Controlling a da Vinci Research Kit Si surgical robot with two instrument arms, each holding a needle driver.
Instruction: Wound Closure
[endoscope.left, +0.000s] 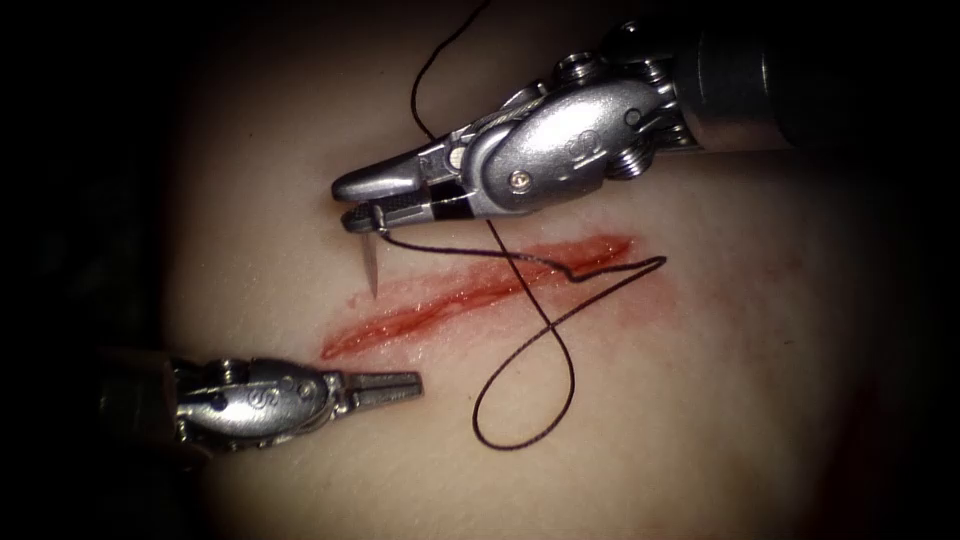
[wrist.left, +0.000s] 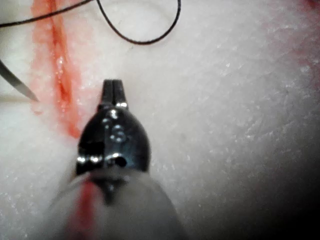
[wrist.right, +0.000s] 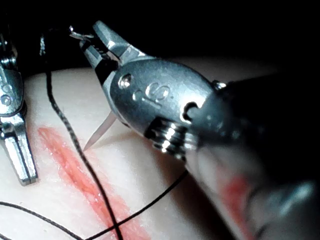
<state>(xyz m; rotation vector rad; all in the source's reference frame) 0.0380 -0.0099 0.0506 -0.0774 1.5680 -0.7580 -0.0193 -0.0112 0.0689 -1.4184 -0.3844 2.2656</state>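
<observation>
— Where's the needle (endoscope.left: 372, 262) now?

— Clamped in the right arm's tool (endoscope.left: 362, 212), near its tail end, where the thread (endoscope.left: 540, 330) joins. The point hangs down toward the tissue (endoscope.left: 700, 400), just on the upper side of the cut (endoscope.left: 470, 295), near its left end. I can't tell whether the tip touches the surface; it doesn't look buried.

— How would you expect it to handle?

— Thin, hard, slick steel, I'd guess. Light, but likely to swivel in the jaws if held too near the tail. A grip further along the curve's body looks steadier, and I'd keep off the point, which seems fine enough to blunt.

— And the thread?

— Limp and dark. It runs from the needle's tail across the cut, makes a loose loop on the tissue below it, and another strand climbs past the right tool. It would snag easily.

— The left arm's tool (endoscope.left: 400, 385)?

— Closed on nothing, lying low over the tissue below the cut's left end, well apart from the needle.

— The tissue itself?

— Pale and soft-looking, with red fluid (endoscope.left: 430, 310) wetting the cut. Probably slippery at the edges and easy to tear.
</observation>
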